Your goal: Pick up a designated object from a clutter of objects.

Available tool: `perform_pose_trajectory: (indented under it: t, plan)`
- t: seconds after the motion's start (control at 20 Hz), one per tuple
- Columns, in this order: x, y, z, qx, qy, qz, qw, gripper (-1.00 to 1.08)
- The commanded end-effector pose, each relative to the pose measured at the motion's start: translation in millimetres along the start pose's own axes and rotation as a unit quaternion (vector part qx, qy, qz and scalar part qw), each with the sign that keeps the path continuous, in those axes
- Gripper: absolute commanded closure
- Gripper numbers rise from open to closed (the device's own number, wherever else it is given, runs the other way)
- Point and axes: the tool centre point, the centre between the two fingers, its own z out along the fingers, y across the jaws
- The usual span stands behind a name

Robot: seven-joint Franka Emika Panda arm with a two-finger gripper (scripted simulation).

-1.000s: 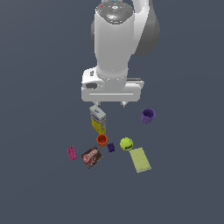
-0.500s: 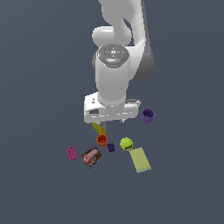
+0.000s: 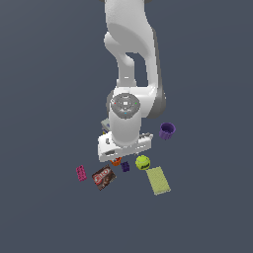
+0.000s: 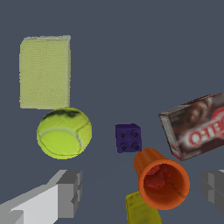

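The designated object, a tiny dark purple studded block (image 4: 128,138), lies between the yellow-green ball (image 4: 64,132) and the orange cup (image 4: 162,181). In the exterior view the block (image 3: 125,166) shows just below the edge of the white hand (image 3: 123,146). My gripper (image 4: 142,189) is open and holds nothing. Its grey fingers (image 4: 68,193) stand wide apart above the clutter of objects, and the block sits just beyond the line between them. The hand hides most of the orange cup (image 3: 116,161) in the exterior view.
A yellow-green sponge (image 3: 158,180) lies beyond the ball (image 3: 143,162). The brown packet (image 3: 103,178) and pink block (image 3: 81,173) lie toward the exterior view's left, and the purple cup (image 3: 167,131) stands apart on its right. A yellow carton (image 4: 142,210) touches the orange cup.
The arm has come down over the clutter. The hand now covers most of the carton and most of the orange cup in the exterior view. No object has moved.
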Motion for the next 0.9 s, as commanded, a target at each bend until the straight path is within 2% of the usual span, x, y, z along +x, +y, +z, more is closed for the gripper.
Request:
perform_pose_trajectory:
  t: [0.0,0.3,0.85]
  plan:
    - [4.3,1.1,16.2,0.001,0.004,-0.012,0.9999,-0.92]
    - [8.7,2.1,39.7,0.002,0.008,-0.029,0.9995,-0.92]
    - [8.7,2.1,55.4,0.003,0.008,-0.031,0.9995,-0.92]
